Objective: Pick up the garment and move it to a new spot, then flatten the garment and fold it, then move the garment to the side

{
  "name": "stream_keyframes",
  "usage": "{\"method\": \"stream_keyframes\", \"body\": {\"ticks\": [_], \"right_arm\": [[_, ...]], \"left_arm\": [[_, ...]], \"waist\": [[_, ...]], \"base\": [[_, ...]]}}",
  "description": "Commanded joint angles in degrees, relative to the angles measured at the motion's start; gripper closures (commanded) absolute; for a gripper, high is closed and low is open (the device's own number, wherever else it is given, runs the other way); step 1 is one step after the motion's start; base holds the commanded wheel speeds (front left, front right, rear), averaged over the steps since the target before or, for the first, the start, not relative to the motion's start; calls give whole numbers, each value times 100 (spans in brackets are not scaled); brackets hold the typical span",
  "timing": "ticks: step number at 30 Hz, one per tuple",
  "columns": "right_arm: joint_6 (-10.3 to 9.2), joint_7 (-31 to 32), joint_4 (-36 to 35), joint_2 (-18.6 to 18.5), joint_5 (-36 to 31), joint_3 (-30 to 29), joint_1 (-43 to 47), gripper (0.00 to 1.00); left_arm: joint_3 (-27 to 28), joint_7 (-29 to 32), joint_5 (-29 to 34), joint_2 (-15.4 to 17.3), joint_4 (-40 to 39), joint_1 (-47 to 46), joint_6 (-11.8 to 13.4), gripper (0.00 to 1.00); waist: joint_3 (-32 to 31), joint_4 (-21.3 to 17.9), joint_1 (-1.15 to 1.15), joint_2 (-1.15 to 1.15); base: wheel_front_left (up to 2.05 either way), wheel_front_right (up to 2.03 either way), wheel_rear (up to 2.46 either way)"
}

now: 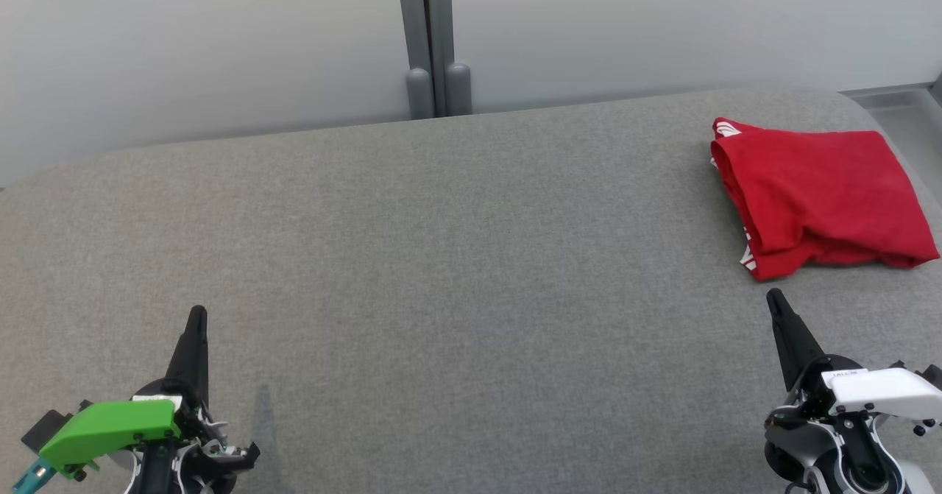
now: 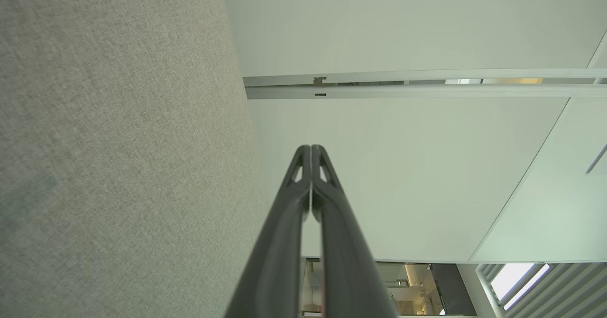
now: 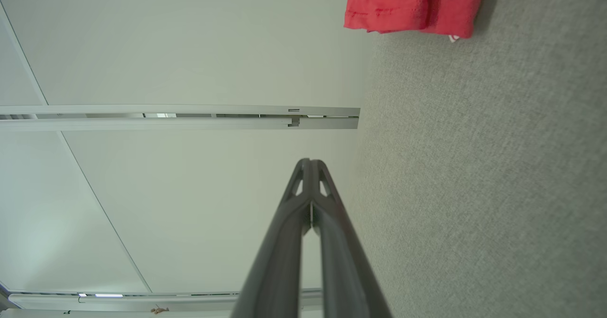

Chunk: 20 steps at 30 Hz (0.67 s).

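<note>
Grey fabric covered the surface point(image 1: 441, 258). At its near edge, the left pincer point(image 1: 197, 316) and the right pincer point(image 1: 775, 301) hung with fingers pressed together, holding nothing. The garment point(image 1: 817, 192), red and apparently folded, lay toward the far right corner, just beyond the right pincer and close to the right edge. Risk: a push rightward could have slid it off that edge. A closed pincer dragged across it could have opened the fold, since loose cloth shifts readily.
</note>
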Motion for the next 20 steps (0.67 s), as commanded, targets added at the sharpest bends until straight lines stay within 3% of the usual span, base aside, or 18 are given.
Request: {"method": "stream_keyframes", "body": {"ticks": [1,20], "right_arm": [[0,16,-23,-32,18,-10,-45,100],[0,16,-22,-31,18,-9,-44,100]], "left_arm": [[22,10,19,9,-9,-57,-35,100],[25,17,23,5,-9,-58,-35,100]], "waist": [[0,0,0,0],[0,0,0,0]], "base": [[0,0,0],[0,0,0]]}}
